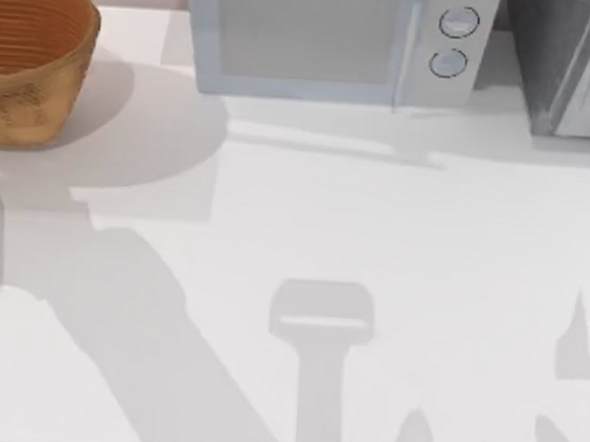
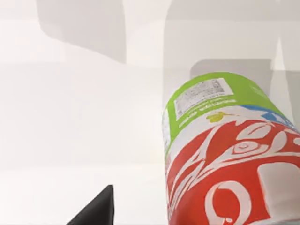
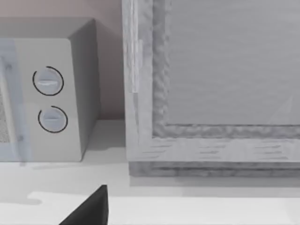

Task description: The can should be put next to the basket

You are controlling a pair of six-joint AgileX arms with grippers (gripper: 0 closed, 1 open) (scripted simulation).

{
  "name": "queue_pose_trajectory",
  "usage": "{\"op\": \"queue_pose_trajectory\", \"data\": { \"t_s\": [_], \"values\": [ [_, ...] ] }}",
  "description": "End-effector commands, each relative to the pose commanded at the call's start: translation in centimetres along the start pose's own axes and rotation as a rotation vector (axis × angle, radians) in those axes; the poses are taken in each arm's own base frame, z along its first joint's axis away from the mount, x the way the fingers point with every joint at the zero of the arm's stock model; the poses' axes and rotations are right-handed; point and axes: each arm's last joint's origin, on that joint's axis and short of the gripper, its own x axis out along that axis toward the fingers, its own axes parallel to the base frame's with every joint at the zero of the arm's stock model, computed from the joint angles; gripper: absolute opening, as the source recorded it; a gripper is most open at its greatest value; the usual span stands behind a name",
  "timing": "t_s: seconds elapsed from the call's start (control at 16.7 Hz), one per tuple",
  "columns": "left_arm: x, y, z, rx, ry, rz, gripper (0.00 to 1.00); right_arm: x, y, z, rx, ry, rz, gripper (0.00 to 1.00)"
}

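Observation:
The can [image 2: 225, 154] looms close in the left wrist view, its green end farther off, then a light blue strip, and its red band with white lettering nearest. My left gripper [image 2: 150, 211] is right beside it. One dark finger [image 2: 96, 211] shows, and a strip of bare table separates it from the can's side. The basket [image 1: 29, 60], round, woven and orange-brown, stands at the table's far left corner. My right arm's wrist faces the appliances at the back right.
A pale microwave [image 1: 331, 38] with two round knobs [image 3: 49, 101] stands along the back edge. A grey cabinet-like appliance [image 1: 575, 63] is at the back right. The white tabletop [image 1: 375, 226] carries only arm shadows.

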Motion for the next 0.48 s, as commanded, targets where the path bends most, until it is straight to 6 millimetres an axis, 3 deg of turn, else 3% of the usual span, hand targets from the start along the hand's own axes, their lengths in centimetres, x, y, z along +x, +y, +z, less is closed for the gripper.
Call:
{"op": "queue_pose_trajectory", "data": {
  "t_s": [0.18, 0.48],
  "values": [
    [-0.5, 0.3, -0.3, -0.015, 0.015, 0.000, 1.00, 0.0, 0.0, 0.0, 0.000, 0.000, 0.000, 1.00],
    [-3.3, 0.0, -0.1, -0.001, 0.009, 0.001, 1.00, 0.0, 0.0, 0.0, 0.000, 0.000, 0.000, 1.00]
  ]
}}
